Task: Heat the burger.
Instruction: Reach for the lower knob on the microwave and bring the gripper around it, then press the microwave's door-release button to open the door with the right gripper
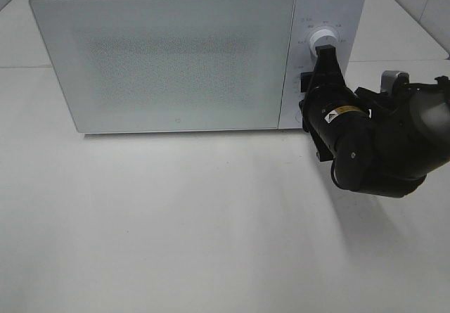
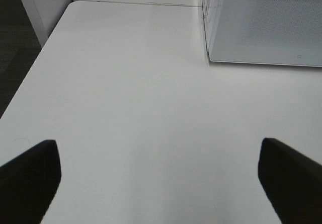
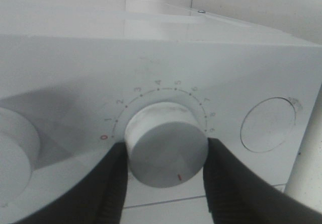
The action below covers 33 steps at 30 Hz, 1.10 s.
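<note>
Step in hand: setting the timer, judging by the grip on the lower dial [image 1: 325, 40] of the microwave [image 1: 176, 60]
Right gripper [image 3: 165, 151]: closed on that dial; one black finger [image 3: 113, 183] lay against each side of the white knob
Left gripper [image 2: 158, 144]: wide open and holding nothing; it hung over the bare table [image 2: 151, 93] near the microwave's corner
Burger: in no view; the door [image 1: 169, 63] was shut and frosted, so it was probably inside, though that could not be checked
Dial reading: a red mark [image 3: 178, 176] showed on the knob face; a numbered scale [image 3: 157, 83] curved round the knob; which number the mark stood for was hard to tell
Doing it well: the wrist should turn about the knob's own axis; the fingers should stay square on its sides, so they neither slip off nor scrape the panel
Pressure: firm enough to carry the knob round; no push inward, since the microwave could slide on the smooth table
Risk: overshooting the wanted time; a slow turn with the red mark in sight would guard against it
</note>
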{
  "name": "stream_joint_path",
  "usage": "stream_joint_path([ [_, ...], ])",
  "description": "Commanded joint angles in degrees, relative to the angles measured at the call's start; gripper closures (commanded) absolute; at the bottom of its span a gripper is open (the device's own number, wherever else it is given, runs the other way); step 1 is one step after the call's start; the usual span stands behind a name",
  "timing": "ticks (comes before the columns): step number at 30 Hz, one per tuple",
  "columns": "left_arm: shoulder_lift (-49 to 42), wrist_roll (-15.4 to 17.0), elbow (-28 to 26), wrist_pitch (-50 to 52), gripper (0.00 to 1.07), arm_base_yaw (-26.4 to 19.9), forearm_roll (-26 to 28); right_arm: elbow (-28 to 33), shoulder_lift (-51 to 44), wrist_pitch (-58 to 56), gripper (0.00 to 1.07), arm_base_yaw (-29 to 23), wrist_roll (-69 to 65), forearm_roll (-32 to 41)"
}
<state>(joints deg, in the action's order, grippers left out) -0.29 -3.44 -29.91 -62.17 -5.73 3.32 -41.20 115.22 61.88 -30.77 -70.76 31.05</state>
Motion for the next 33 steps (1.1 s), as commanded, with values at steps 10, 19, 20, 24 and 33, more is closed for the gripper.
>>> stream_joint_path([
  [10, -1.03, 0.34, 0.17, 0.86, 0.06, -0.11, 0.06, -2.64, -2.52, 20.23, 0.85, 0.06, 1.89, -2.75],
  [19, -1.03, 0.34, 0.17, 0.86, 0.06, -0.11, 0.06, -2.58, -2.52, 20.23, 0.67, 0.06, 3.95, 0.52],
  [20, -1.03, 0.34, 0.17, 0.86, 0.06, -0.11, 0.06, -2.58, -2.52, 20.23, 0.67, 0.06, 3.95, 0.52],
  [24, -1.03, 0.34, 0.17, 0.86, 0.06, -0.11, 0.06, -2.58, -2.52, 20.23, 0.58, 0.06, 4.3, 0.63],
  [33, -1.03, 0.34, 0.17, 0.86, 0.06, -0.11, 0.06, -2.29, -2.52, 20.23, 0.36, -0.06, 5.16, -0.11],
])
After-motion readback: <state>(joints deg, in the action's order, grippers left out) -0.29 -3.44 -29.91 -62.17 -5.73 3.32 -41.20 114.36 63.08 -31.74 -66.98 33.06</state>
